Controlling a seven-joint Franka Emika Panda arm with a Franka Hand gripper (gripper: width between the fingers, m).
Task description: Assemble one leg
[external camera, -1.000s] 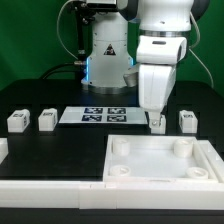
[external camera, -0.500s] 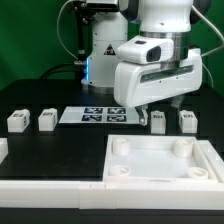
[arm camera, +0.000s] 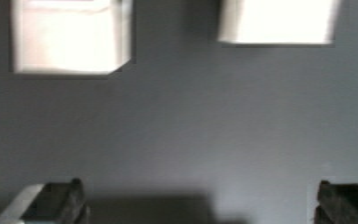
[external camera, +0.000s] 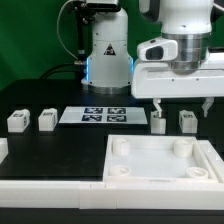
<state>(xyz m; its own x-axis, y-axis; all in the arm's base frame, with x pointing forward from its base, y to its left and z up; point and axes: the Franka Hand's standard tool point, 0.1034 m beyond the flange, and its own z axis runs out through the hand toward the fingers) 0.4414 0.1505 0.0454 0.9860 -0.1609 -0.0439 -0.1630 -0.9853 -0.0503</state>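
Four small white legs stand in a row on the black table. Two are at the exterior view's left [external camera: 16,121] [external camera: 47,120] and two at the right [external camera: 159,122] [external camera: 187,121]. My gripper [external camera: 182,106] hangs open and empty just above the right pair, one finger in line with the inner leg and the other outside the outer one. In the wrist view the two legs [arm camera: 69,38] [arm camera: 279,22] show as blurred white blocks, apart from the gripper [arm camera: 199,205]. Its dark fingertips [arm camera: 48,203] stand wide apart. The large white square piece [external camera: 160,165] with round corner sockets lies in front.
The marker board [external camera: 95,116] lies between the two pairs of legs. A low white wall [external camera: 50,186] runs along the front at the exterior view's left. The robot base [external camera: 105,50] stands behind.
The gripper was low at the inner right leg one second ago. It has since turned about its axis and shifted to the exterior view's right. The legs have not moved.
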